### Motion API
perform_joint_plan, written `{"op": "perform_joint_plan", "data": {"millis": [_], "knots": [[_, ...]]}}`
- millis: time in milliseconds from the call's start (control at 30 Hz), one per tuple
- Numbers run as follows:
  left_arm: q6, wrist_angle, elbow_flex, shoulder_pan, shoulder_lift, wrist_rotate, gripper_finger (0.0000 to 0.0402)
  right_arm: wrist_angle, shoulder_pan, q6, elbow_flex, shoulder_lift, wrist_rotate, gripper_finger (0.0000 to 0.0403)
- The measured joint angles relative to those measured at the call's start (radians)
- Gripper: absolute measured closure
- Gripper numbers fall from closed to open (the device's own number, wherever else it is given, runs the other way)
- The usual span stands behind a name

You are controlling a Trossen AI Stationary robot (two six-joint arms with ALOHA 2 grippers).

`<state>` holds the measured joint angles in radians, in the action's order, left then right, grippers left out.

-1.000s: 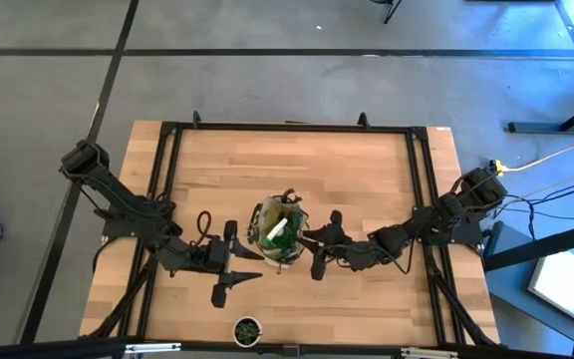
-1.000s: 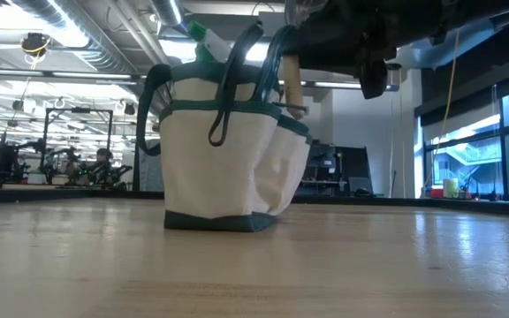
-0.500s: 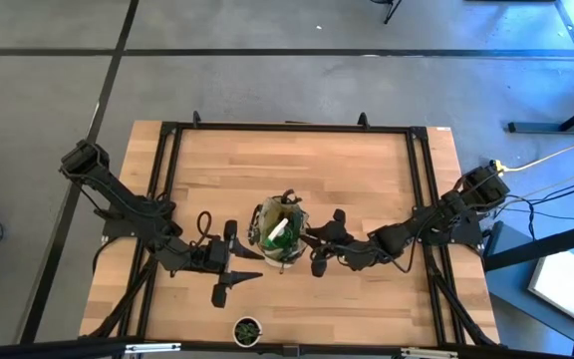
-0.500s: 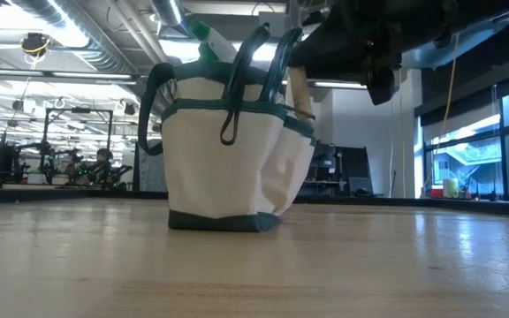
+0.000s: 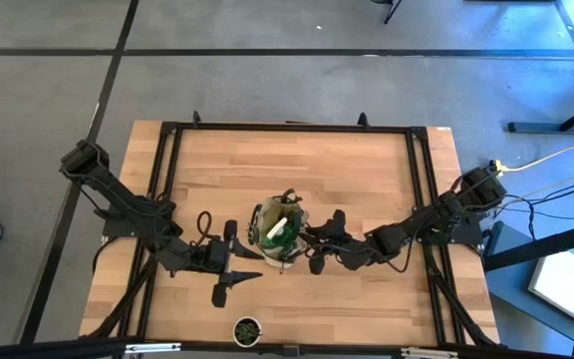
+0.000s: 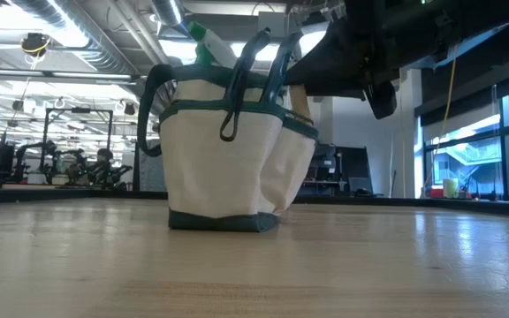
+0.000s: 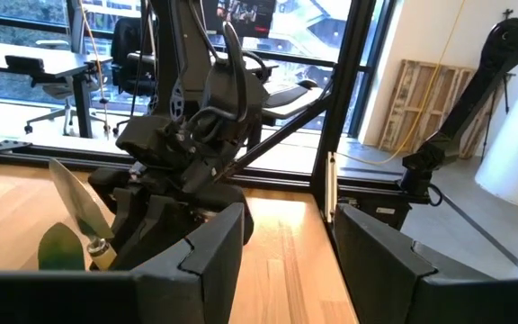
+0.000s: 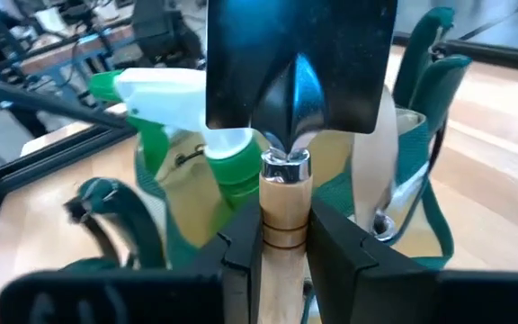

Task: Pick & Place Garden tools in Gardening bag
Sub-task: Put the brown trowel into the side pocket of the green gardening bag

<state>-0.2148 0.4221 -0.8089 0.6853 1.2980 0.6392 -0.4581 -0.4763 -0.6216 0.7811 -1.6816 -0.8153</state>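
Now the right gripper (image 8: 277, 256) clamps a trowel (image 8: 286, 117) by its wooden handle, blade up, just beside the gardening bag (image 5: 278, 233) mid-table, where the green spray bottle (image 8: 196, 117) already sits. The left gripper (image 7: 286, 261) hangs open beside the bag. No writing is readable.

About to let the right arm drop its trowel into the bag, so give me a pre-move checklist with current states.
1. Right gripper shut on the wooden-handled metal trowel: ok.
2. Trowel blade up, handle toward the bag: ok.
3. Tan fabric gardening bag with green trim upright on the wooden table: ok.
4. Green spray bottle with white top already in the bag: ok.
5. Left gripper open, beside the bag: ok.
6. Trowel centred over a free pocket: cannot tell.
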Motion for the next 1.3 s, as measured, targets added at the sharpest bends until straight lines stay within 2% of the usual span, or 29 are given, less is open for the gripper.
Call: {"op": "perform_joint_plan", "data": {"millis": [233, 467, 567, 833, 1033, 1167, 1300], "knots": [[0.000, 0.000, 0.000, 0.000, 0.000, 0.000, 0.0231, -0.105, 0.006, 0.009, 0.000, -0.074, -0.053, 0.0339], [0.000, 0.000, 0.000, 0.000, 0.000, 0.000, 0.0231, -0.106, -0.007, 0.062, 0.000, -0.082, 0.032, 0.0339], [0.000, 0.000, 0.000, 0.000, 0.000, 0.000, 0.0231, -0.103, -0.024, 0.062, 0.000, -0.082, 0.016, 0.0339], [0.000, 0.000, 0.000, 0.000, 0.000, 0.000, 0.0231, -0.005, -0.024, -0.085, 0.000, -0.082, -0.012, 0.0339], [0.000, 0.000, 0.000, 0.000, 0.000, 0.000, 0.0231, 0.029, -0.012, -0.130, 0.000, -0.082, 0.032, 0.0339], [0.000, 0.000, 0.000, 0.000, 0.000, 0.000, 0.0231, 0.010, -0.021, -0.107, 0.000, -0.082, -0.022, 0.0334], [0.000, -0.001, 0.000, 0.000, 0.000, 0.000, 0.0231, -0.036, -0.040, -0.044, 0.000, -0.083, -0.126, 0.0333]]}}
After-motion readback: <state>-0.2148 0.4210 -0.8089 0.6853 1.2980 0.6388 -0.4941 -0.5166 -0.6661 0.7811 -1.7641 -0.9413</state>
